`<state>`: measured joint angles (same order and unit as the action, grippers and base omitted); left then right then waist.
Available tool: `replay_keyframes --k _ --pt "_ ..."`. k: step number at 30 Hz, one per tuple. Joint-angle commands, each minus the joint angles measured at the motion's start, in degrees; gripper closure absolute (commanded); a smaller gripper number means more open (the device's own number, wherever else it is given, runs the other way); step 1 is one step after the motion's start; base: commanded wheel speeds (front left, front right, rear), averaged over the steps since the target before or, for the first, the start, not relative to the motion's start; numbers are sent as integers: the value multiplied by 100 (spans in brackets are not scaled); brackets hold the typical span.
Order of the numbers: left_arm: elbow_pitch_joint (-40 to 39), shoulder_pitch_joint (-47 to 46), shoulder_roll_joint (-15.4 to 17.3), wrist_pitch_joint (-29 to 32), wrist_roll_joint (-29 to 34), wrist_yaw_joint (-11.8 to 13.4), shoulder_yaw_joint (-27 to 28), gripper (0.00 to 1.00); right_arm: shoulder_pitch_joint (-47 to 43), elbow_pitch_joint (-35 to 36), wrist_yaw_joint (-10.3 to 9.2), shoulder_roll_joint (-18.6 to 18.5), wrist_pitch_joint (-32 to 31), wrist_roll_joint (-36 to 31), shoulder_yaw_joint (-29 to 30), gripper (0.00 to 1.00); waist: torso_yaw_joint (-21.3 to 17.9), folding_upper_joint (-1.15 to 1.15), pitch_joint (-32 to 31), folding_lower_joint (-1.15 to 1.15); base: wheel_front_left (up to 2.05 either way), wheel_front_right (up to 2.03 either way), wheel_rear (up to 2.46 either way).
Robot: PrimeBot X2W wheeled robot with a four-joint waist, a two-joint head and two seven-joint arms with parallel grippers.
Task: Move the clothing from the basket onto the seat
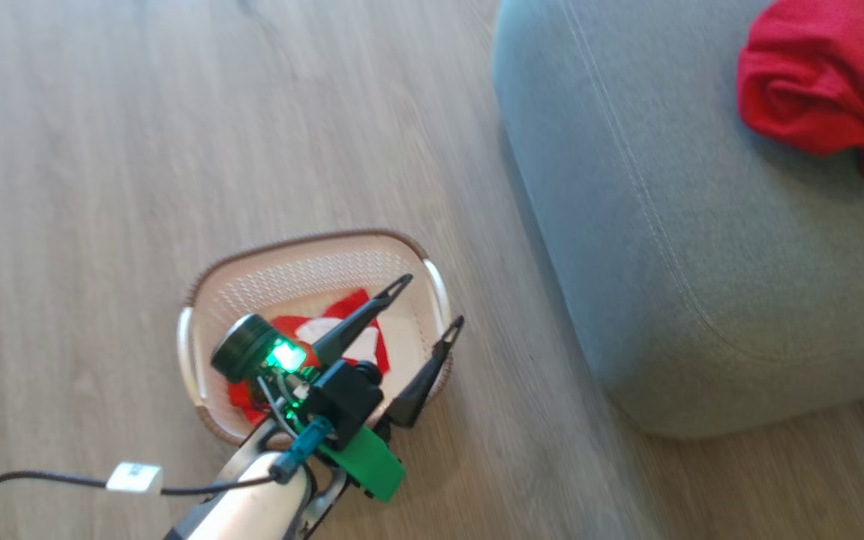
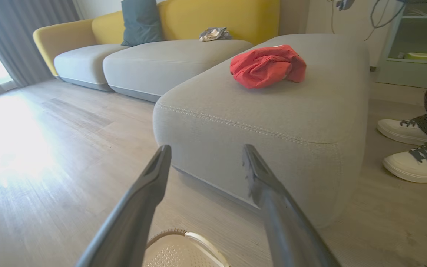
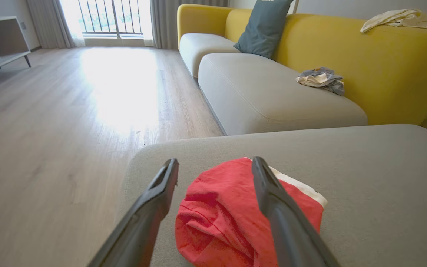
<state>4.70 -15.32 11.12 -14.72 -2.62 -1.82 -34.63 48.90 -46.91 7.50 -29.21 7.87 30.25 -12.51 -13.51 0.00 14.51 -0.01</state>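
Red cloth, two lots. One garment (image 1: 814, 82) lies bunched on the seat (image 1: 664, 225), well apart from the basket (image 1: 304, 244). A second piece (image 1: 353, 301), red with white panels, lies in the basket bottom, partly hidden by the left arm. Basket sits on the wood floor (image 1: 102, 150), near the seat's rounded corner, not touching it.

Left jaws: wide open, nothing between them, hanging over the basket's seat-side half. Right jaws: wide open, empty, far from the basket, held above the garment on the seat, clear of the cloth.

Step in hand, as I read it: one piece is on the seat and the left arm is placed to pick the second. About halfway.

Next move calls for tipping the left jaws down into the basket, centring on a raised fold, and closing on cloth alone, clear of the wall. The basket looks light and may lift if the fabric snags.
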Motion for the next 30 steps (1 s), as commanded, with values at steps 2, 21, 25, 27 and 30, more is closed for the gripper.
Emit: replay_keyframes --k 2,21,25,27,30 --pt "-129 21 -101 -28 -60 46 381 0 -405 731 -1 -347 236 520 -330 0 320 0 -414 1 0 0 0" --pt "-298 761 -677 -28 -63 537 2051 0 -2352 3359 -1 136 711 957 -403 0 1204 0 -1338 1 0 0 0" --pt "-254 819 -737 -28 -50 668 2248 0 -2862 3685 -1 459 712 695 -174 0 1409 0 -1425 1 0 0 0" --pt "-246 851 -760 -28 -56 721 2322 0 -3099 3815 -1 624 712 628 23 0 1510 0 -1456 1 0 0 0" --pt "-226 890 -782 -28 -41 757 2399 0 -3434 3992 -1 866 712 488 195 0 1623 0 -1507 1 0 0 0"
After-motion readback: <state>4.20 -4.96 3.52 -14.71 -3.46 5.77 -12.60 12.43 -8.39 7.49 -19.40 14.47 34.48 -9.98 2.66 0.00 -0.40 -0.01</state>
